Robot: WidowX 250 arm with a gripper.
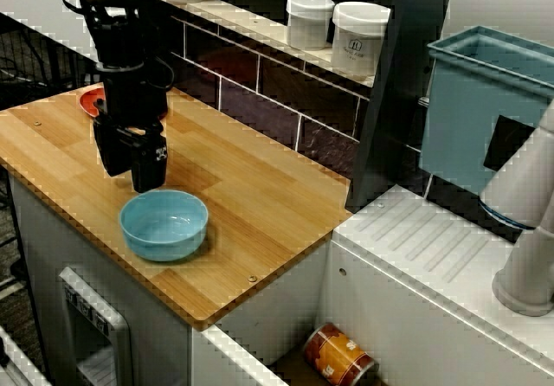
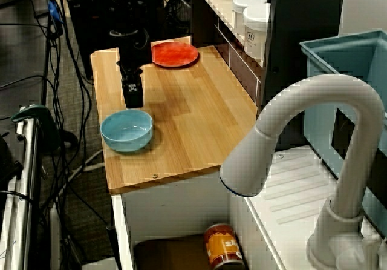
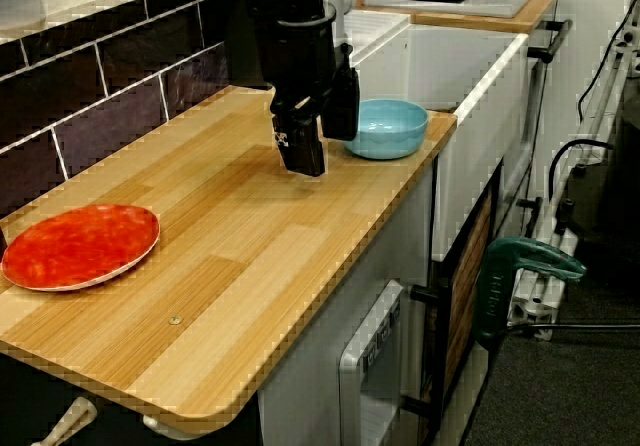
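Bowl (image 1: 164, 224) first: it is blue, round and has nothing in it. It sits right side up on the wooden counter (image 1: 260, 196), near the front edge and close to the corner by the sink.

The black gripper (image 1: 132, 178) hangs low over the wood, just beside the bowl on the side toward the red plate. It does not look like it touches the bowl. Its two fingers look spread a little apart, and there is nothing between them. In the view from the plate end, the gripper (image 3: 325, 154) stands in front of the bowl (image 3: 385, 128) and hides part of its rim.

A red plate (image 1: 89, 100) lies flat at the far end of the counter, well apart from the bowl. White jars (image 1: 309, 21) stand on the shelf by the wall. A can (image 1: 338, 356) lies on its side down in the sink.

What could go wrong? The bowl is smooth and so close to the edge. I think a bump from a finger could slide it off the counter or into the sink. A finger coming down on the rim could tip it over. A pinch on the thin, slick rim could also slip.
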